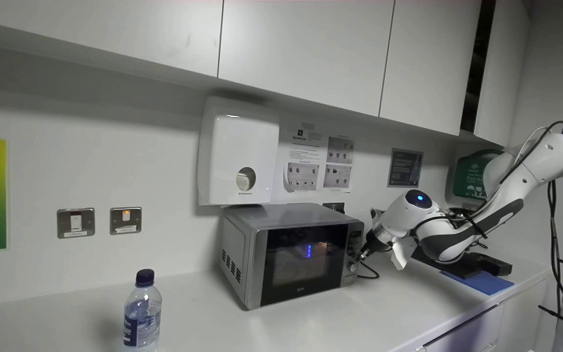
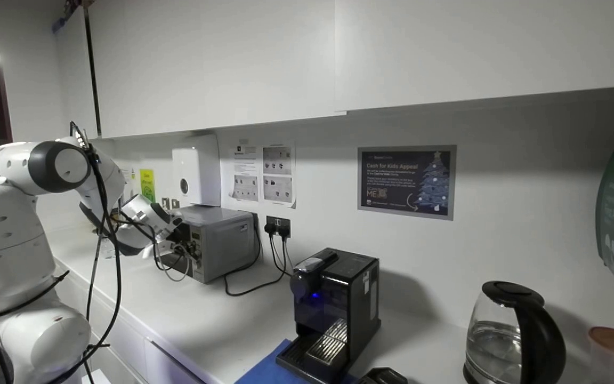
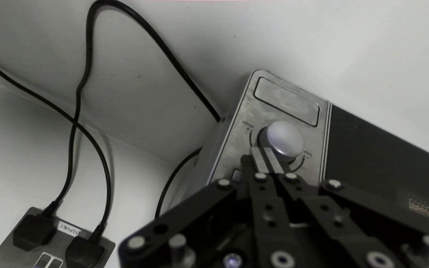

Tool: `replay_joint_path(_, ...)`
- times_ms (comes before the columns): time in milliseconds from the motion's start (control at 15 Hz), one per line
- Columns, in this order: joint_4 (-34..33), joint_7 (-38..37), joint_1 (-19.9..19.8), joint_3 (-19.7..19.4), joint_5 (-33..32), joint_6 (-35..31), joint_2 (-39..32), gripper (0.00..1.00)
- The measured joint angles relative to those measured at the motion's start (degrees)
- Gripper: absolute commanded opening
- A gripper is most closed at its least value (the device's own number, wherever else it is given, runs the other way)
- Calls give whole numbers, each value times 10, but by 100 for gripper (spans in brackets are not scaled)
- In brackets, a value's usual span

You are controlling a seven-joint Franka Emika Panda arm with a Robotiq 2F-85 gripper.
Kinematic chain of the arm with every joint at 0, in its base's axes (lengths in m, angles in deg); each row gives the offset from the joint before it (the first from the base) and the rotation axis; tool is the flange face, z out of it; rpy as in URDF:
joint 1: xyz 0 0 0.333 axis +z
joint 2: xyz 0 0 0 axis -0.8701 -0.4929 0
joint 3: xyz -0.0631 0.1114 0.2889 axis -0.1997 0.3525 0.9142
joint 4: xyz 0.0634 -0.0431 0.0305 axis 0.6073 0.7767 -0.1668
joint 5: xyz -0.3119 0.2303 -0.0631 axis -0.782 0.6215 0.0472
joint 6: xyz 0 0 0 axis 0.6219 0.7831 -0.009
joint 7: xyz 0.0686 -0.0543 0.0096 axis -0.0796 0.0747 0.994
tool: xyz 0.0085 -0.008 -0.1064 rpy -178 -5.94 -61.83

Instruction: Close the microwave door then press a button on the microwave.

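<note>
Pointing two pale pads at a metal control strip, the gripper stands with its jaws drawn narrow and nothing between them, making one blunt prod. In the wrist view the pads overlap the edge of a silver knob; whether they touch it cannot be told from here. Near them, partly hidden, is what looks like a small button, and past the knob lies a wide rectangular button. Beside the strip, the microwave door appears closed, a blue glow in its dark glass, which would make the button press the step in hand.

Doing it well likely means choosing one button and lining the joined pads up with its middle before any push. From the knob's edge, a straight shove could skid off the curved side or turn the knob, so backing off a touch and shifting sideways looks wiser. The wide button may be the door's release; pressing it could undo the first half of the job. A slow, square push, halted once the button gives, should keep the microwave from sliding back on the white counter, a white dispenser on the wall above it. Farther off stand a water bottle to one side and, to the other, a black coffee machine with a kettle beyond.
</note>
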Motion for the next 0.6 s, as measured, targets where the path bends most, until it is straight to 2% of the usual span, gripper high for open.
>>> replay_joint_path(400,-7,12,10,1,23,29,27,0)
replay_joint_path(600,-21,92,26,-5,121,73,35,0)
